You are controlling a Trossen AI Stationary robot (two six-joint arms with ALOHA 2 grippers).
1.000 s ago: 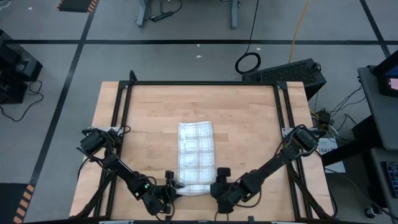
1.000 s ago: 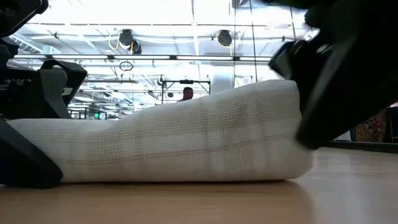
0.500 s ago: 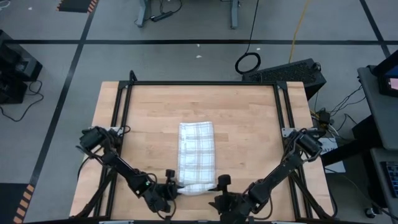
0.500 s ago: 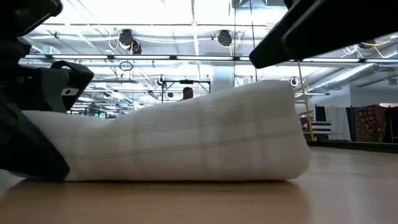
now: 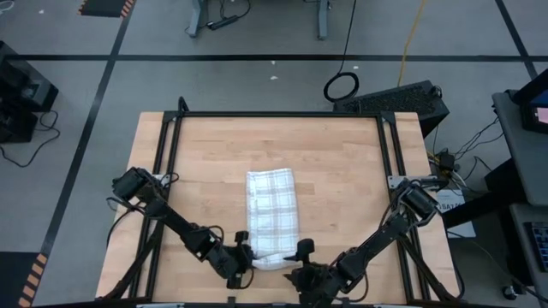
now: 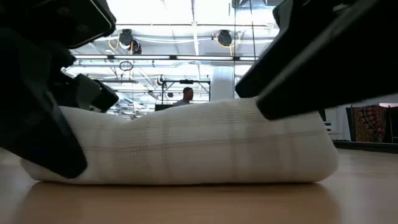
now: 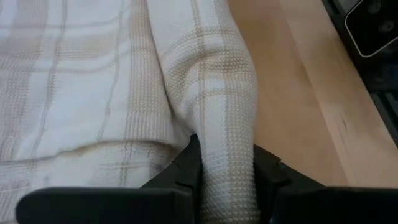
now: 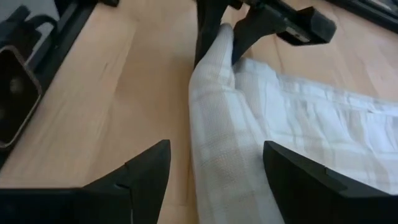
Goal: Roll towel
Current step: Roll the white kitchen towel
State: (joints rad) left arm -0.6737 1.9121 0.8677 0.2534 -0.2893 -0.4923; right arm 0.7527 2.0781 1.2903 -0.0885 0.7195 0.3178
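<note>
The towel [image 5: 272,214], white with a tan plaid grid, lies on the wooden table as a long folded strip. Its near end is curled into a low roll [image 6: 186,149] resting on the tabletop. My left gripper [image 5: 246,257] is shut on that roll's left end. My right gripper [image 5: 300,255] stands open at the roll's right end. In the right wrist view the roll [image 8: 221,155] runs between its spread fingers, and my left gripper [image 8: 249,28] shows at the far end. My left gripper pinches the left end of the towel's rolled near edge [image 7: 227,158] between its two fingers, as a thick fold of several layers. It comes slanting down from the table's left and near side, along the roll. The roll rests on the table. My right gripper straddles the roll; I cannot tell whether a finger [image 8: 298,180] touches the cloth.
Black frame rails [image 5: 163,171] [image 5: 394,171] run along both sides of the table. Bare wood [image 5: 274,141] lies beyond the towel's far end. A person [image 6: 186,94] stands far off in the room behind the table.
My left gripper has moved toward the towel's left end, a little up, and rolled its wrist. My right gripper has drawn toward the near edge and turned as well. The roll's right end has sunk and the roll has evened out, sliding slightly toward the table's right.
</note>
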